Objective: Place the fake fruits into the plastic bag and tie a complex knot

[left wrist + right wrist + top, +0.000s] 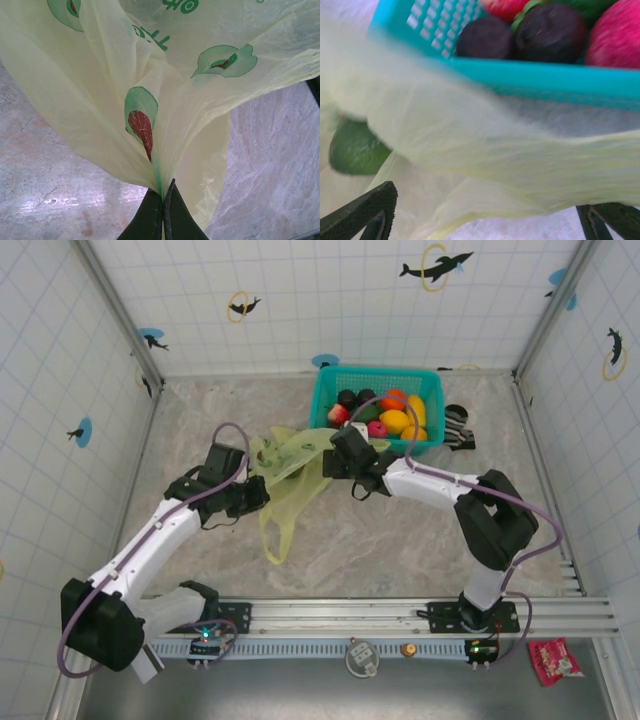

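Overhead, we see a thin translucent yellow-green plastic bag (288,478) lying crumpled near the middle of the marble-patterned table (400,540), with a teal plastic mesh basket (378,370) just beyond it toward 1 o'clock. Small glossy fake fruits (393,418), red, orange, yellow, green and dark brown, sit piled in the basket. The left gripper (163,194) is clenched on a gathered fold at the bag's 9 o'clock edge, its two dark fingers (147,220) pressed together with film fanning up from them. The right gripper (485,205) stands released, fingers (365,210) wide apart, at the bag's 2 o'clock side close by the basket's near wall; a band of film stretches across between them, not pinched. In that blurred wrist view a green rounded fruit (355,147) lies at 9 o'clock, beside or behind the film; we cannot tell whether it is inside the bag.

We judge the step in hand to be loading fruit. To do it well, the left arm should hold its pinch high so the mouth gapes toward the basket, while the right fingers clear the film before reaching toward 12 o'clock for one fruit, grip it across its middle, and let go only well inside the mouth, since glossy rounded plastic may slip
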Controlling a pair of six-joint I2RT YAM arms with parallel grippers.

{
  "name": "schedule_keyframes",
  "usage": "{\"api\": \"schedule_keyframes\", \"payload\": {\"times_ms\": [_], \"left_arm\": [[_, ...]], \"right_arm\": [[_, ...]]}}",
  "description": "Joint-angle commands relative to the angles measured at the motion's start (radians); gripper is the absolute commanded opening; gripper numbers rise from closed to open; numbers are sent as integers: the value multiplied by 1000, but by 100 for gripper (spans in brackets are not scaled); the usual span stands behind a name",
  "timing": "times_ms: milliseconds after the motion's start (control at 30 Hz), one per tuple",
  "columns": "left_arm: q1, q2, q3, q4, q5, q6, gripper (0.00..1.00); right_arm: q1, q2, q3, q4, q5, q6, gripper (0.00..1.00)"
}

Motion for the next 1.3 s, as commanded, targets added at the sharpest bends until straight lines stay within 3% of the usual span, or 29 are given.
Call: {"api": "schedule_keyframes", "payload": {"times_ms": [0,200,500,667,800,900,1000,1133,1200,1267], "left_arm": [[-2,19,13,33,10,-41,0],[-2,52,27,126,51,-154,0],[-1,54,29,121,-33,-207,0],[-1,38,38,91,-83,-206,0],[10,21,42,89,-73,-211,0],[19,20,55,88,-75,-217,0],[24,26,69,86,-72,-218,0],[34,29,86,85,-69,-218,0],[43,28,92,85,-67,-220,0],[50,28,95,86,-65,-221,0]], "right_arm": [[47,-74,-26,54,-170,-49,90],[109,-179,-139,68,-302,-87,76],[116,-354,-238,128,-522,-135,50],[42,-419,-159,159,-630,-114,50],[-128,-437,-113,184,-649,-55,52],[-270,-404,-96,142,-574,-28,46],[-371,-317,-33,11,-395,-54,29],[-440,-139,97,-180,-178,-86,14],[-455,-58,144,-245,-83,-36,1],[-465,12,205,-313,-41,-5,0]]}}
